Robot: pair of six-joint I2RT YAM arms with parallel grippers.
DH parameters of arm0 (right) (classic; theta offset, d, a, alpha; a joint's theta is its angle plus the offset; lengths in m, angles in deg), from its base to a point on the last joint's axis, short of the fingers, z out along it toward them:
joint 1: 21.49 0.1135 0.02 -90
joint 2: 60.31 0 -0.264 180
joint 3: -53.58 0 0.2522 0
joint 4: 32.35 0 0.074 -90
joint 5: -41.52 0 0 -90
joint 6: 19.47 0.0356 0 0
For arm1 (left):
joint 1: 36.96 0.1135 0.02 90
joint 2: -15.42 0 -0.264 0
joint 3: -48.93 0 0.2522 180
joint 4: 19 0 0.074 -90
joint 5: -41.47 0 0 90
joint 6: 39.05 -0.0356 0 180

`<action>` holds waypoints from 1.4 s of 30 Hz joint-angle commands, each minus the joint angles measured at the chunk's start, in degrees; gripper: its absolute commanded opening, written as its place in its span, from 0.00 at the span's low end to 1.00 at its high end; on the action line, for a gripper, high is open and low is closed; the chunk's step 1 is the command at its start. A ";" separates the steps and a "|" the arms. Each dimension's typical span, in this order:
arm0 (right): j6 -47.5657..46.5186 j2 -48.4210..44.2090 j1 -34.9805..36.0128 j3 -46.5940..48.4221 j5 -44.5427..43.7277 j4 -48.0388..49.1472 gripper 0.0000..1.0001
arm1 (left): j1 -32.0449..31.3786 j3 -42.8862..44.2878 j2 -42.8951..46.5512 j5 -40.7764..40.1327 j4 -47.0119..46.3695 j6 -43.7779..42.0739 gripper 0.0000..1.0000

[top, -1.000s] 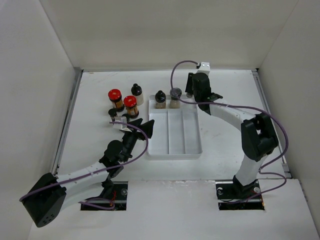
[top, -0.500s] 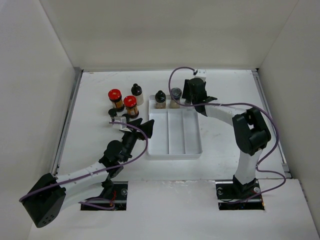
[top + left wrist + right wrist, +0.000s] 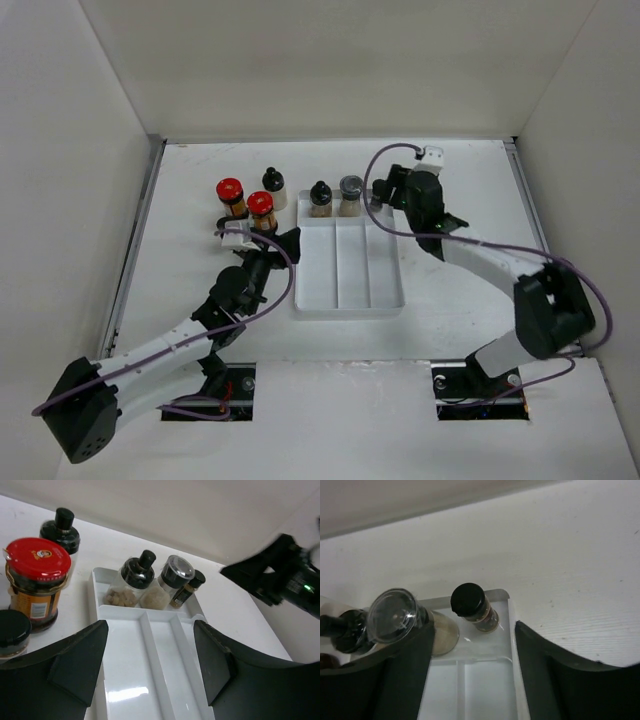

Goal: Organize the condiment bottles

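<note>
Three condiment bottles stand in the far cross compartment of the white tray [image 3: 348, 285]: a black-capped one [image 3: 320, 197], a grey-lidded one [image 3: 350, 192] and a small black-capped one [image 3: 472, 605]. Left of the tray stand two red-capped amber jars [image 3: 230, 192] [image 3: 261, 207], a black-capped bottle [image 3: 272, 184] and a low black-lidded jar [image 3: 12, 630]. My right gripper [image 3: 472, 665] is open and empty, just short of the small bottle and not touching it. My left gripper [image 3: 150, 665] is open and empty just left of the tray, right of a red-capped jar [image 3: 37, 580].
The tray's three long compartments [image 3: 150, 670] hold nothing. White walls enclose the table on the left, back and right. The right arm [image 3: 280, 575] reaches over the tray's far right corner. Bare table lies right of the tray [image 3: 460, 290].
My right gripper has shifted slightly at the tray's far end, leaving the small black-capped bottle standing there. My left gripper has shifted slightly towards the jars.
</note>
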 commanded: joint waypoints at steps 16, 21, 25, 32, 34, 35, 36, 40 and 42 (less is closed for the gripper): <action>14.66 -28.65 6.06 -28.18 1.97 10.16 0.61 | 6.57 30.64 -14.15 -13.02 39.39 -4.08 0.75; 15.19 -30.23 4.40 -30.55 4.61 11.83 0.76 | 8.50 36.10 -23.21 -11.96 39.67 -7.68 0.82; 14.84 -29.80 4.66 -30.56 4.44 12.28 0.85 | 12.36 37.77 -27.44 -9.51 38.44 -7.69 0.84; 14.67 -29.26 4.66 -30.73 4.61 12.80 0.90 | 16.76 40.06 -32.80 -3.26 38.35 -6.98 0.85; 14.75 -29.79 4.66 -30.91 4.61 12.80 0.91 | 17.38 40.50 -34.64 -2.65 37.91 -6.90 0.85; 14.75 -29.88 4.66 -30.91 4.61 12.80 0.91 | 17.55 40.94 -35.70 -2.56 37.91 -6.81 0.85; 14.67 -29.88 4.66 -30.91 4.61 12.80 0.91 | 17.73 41.29 -36.49 -2.56 37.82 -6.81 0.85; 14.31 -29.09 5.10 -30.47 4.79 12.80 0.91 | 18.35 42.70 -39.83 -2.56 37.03 -6.90 0.85; 14.31 -28.92 5.19 -30.47 4.88 12.89 0.91 | 18.61 43.05 -40.80 -2.82 36.68 -6.90 0.86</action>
